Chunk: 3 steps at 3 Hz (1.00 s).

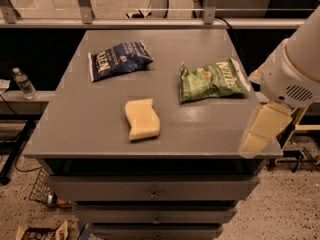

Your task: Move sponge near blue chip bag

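My gripper (261, 131) hangs at the front right corner of the grey table (90, 129). Drawers (150, 189) sit below to its left, speckled floor (280, 214) lies beneath it, and a metal rail (150, 23) runs far beyond.

Grey table (95, 129) with drawers beneath, carrying a sponge and two chip bags.

The pale yellow sponge (142, 119) lies flat near the front edge, a little left of centre, its wavy sides running front to back. The blue chip bag (119, 59) lies crinkled toward the back left, well apart from the sponge. The green chip bag (212, 79) lies on the right side, near the right edge, apart from both. None of the three touch. The gripper (256, 140) hangs at the table's front right corner, beside the edge and clear of every item.
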### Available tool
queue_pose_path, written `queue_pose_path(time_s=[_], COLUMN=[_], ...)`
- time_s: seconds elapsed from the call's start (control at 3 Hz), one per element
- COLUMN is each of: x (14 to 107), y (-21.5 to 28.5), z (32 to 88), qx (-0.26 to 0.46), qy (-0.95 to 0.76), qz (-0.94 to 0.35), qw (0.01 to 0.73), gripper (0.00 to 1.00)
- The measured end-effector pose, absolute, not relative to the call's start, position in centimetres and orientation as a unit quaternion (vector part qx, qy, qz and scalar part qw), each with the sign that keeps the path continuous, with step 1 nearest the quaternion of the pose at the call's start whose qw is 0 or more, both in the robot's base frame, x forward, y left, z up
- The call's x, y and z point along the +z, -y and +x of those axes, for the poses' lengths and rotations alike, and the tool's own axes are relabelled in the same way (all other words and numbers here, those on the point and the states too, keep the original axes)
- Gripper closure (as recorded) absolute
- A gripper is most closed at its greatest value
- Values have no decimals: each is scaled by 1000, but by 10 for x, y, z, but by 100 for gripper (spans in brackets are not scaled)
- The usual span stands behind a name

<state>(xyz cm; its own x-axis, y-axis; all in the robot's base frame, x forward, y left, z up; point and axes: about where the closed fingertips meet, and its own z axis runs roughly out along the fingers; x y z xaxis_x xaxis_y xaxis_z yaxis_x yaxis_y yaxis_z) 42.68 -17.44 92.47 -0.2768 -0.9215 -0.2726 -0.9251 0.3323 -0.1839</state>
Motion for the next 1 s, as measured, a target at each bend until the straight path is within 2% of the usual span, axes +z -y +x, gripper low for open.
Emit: queue_pose_path(time_s=[0.33, 0.67, 1.0], x=[925, 911, 888], y=[173, 148, 94], z=[426, 426, 431], qx=[13, 41, 81], qy=[-800, -790, -771], qz=[-574, -583, -602], qw=[174, 184, 193], gripper=[0, 0, 0])
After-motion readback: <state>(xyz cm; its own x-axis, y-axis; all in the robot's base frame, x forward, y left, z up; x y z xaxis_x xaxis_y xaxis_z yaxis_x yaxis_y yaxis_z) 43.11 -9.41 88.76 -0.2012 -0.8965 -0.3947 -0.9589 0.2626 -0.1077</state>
